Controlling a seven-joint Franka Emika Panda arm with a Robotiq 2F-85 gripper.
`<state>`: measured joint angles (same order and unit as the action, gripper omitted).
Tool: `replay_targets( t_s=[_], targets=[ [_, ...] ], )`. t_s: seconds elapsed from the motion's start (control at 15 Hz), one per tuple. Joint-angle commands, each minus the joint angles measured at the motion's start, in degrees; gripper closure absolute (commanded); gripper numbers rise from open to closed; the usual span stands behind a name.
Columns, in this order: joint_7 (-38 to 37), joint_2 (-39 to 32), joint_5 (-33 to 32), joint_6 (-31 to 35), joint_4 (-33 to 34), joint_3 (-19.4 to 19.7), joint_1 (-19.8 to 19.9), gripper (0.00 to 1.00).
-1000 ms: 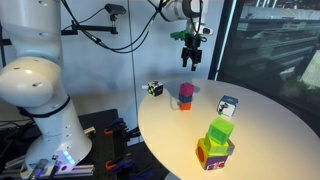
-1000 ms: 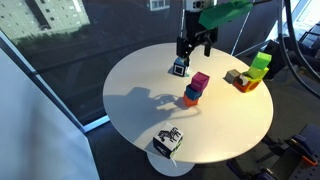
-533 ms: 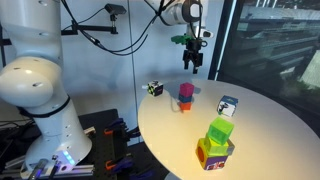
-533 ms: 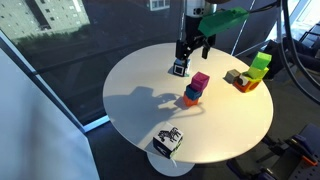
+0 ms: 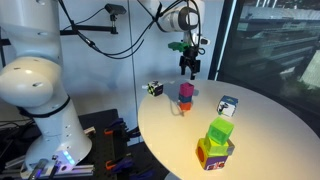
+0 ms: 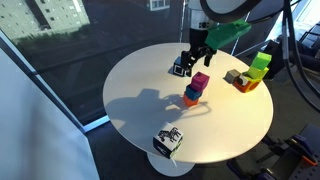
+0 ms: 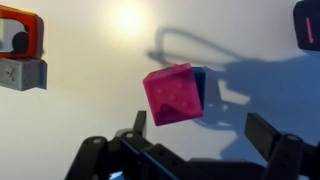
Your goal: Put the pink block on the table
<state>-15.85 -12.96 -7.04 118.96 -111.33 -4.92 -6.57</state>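
The pink block (image 5: pixel 186 92) is a small magenta cube on top of a short stack of other small blocks on the round off-white table (image 5: pixel 250 140). It also shows in an exterior view (image 6: pixel 200 81) and in the wrist view (image 7: pixel 172 93), where a blue block peeks out beneath it. My gripper (image 5: pixel 188 70) hangs above the pink block, open and empty; it shows in an exterior view (image 6: pixel 198 58). In the wrist view (image 7: pixel 200 135) the two fingers stand apart with the block just beyond them.
A lime-green cube stack (image 5: pixel 217 140) stands at one side of the table (image 6: pixel 255 70). A black-and-white cube (image 5: pixel 228 105) lies behind the stack (image 6: pixel 181 66). Another patterned cube (image 6: pixel 167 141) sits at the table's edge (image 5: pixel 154 88). An orange-and-grey block (image 7: pixel 20 55) shows in the wrist view.
My gripper has come lower above the pink block. It stays open. The blocks have not moved.
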Motion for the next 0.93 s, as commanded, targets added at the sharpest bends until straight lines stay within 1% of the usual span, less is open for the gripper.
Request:
replay_targets(
  t_s=[0.0,0.4,0.87],
  targets=[
    [3.0,2.1,-1.0,2.2,-3.5,0.8,0.1,0.0],
    [4.9,1.6,-1.6,4.9,-5.3,1.6,0.2,0.0],
    [5.2,1.0,-1.5,7.1,-6.4,1.9,0.2,0.0]
  ],
)
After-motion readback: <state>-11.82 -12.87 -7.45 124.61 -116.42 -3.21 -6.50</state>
